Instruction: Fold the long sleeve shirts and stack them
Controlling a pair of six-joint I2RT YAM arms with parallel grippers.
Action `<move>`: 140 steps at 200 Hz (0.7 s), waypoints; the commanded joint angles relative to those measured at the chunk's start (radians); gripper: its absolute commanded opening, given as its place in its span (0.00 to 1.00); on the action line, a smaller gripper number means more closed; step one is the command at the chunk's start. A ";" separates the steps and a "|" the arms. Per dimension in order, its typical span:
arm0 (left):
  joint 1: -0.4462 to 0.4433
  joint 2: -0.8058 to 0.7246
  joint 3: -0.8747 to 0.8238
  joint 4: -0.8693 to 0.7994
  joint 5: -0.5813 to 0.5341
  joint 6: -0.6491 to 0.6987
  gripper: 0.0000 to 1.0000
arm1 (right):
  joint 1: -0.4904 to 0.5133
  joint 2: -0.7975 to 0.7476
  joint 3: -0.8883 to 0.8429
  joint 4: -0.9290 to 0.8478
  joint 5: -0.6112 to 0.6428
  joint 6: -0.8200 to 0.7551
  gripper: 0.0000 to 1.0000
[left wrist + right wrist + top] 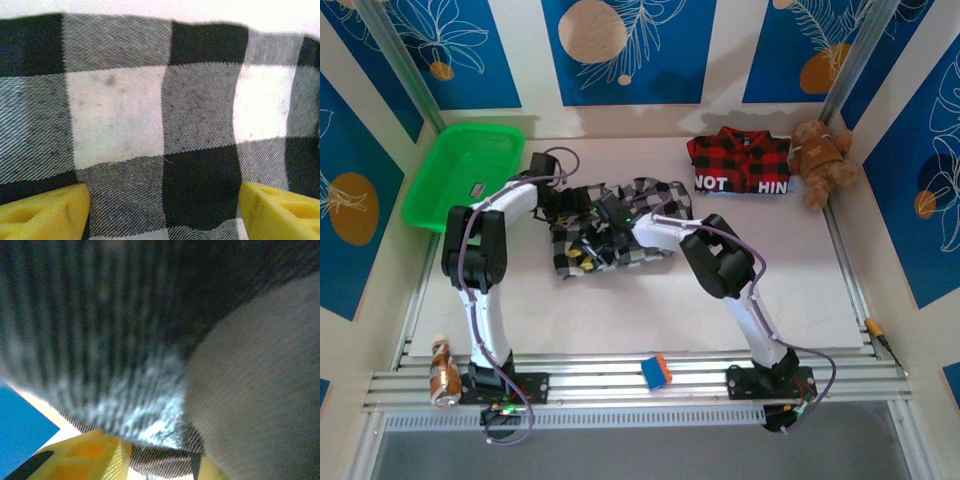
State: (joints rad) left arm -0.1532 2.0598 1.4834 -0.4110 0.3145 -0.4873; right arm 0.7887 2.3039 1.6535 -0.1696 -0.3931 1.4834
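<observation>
The black-and-white checked shirt (610, 260) lies in a loose, crumpled heap at the middle of the table (800, 290), and both arms reach in over it from either side. In the left wrist view the left gripper (162, 215) stands wide. Its two yellow fingertips (45, 212) are far apart, with flat checked cloth under and between them and the shirt's far edge just beyond. In the right wrist view the right gripper (160, 465) stands narrow, with a fold of the same shirt (160, 460) between its fingers. More of the cloth hangs blurred right over the camera.

The red-and-black plaid shirt (740, 160) lies folded at the far right of the table, apart from the checked one with a strip of bare table between them. The teddy bear (825, 160) sits against its right side. The green basket (450, 170) stands at the far left corner, close to the left arm's elbow. The widest bare room is to the right of the checked shirt and on its near side, out to the table's right edge. On the near rail lie a bottle (442, 372) at the left and a blue and orange block (656, 370) between the two bases.

The checked heap is longer left to right than near to far, and slants from near left to far right. I cannot tell where its collar or sleeves lie. The plaid shirt is a neat rectangle with its long axis left to right, its collar on the far side and its black band of white letters along the near edge.
</observation>
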 commanded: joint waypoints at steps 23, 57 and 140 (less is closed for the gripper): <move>0.054 -0.172 -0.011 0.001 0.184 -0.003 0.87 | -0.019 -0.102 -0.024 0.037 0.027 0.203 0.48; 0.094 -0.313 -0.016 -0.093 0.183 -0.014 0.91 | -0.046 -0.195 -0.028 -0.058 0.007 0.200 0.52; 0.199 -0.621 -0.421 -0.115 0.194 -0.030 0.92 | -0.116 -0.132 0.491 -0.603 -0.013 -0.658 0.60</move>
State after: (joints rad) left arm 0.0200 1.4639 1.1786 -0.4946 0.4686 -0.5171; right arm 0.6838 2.1056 1.9167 -0.4458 -0.4099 1.2774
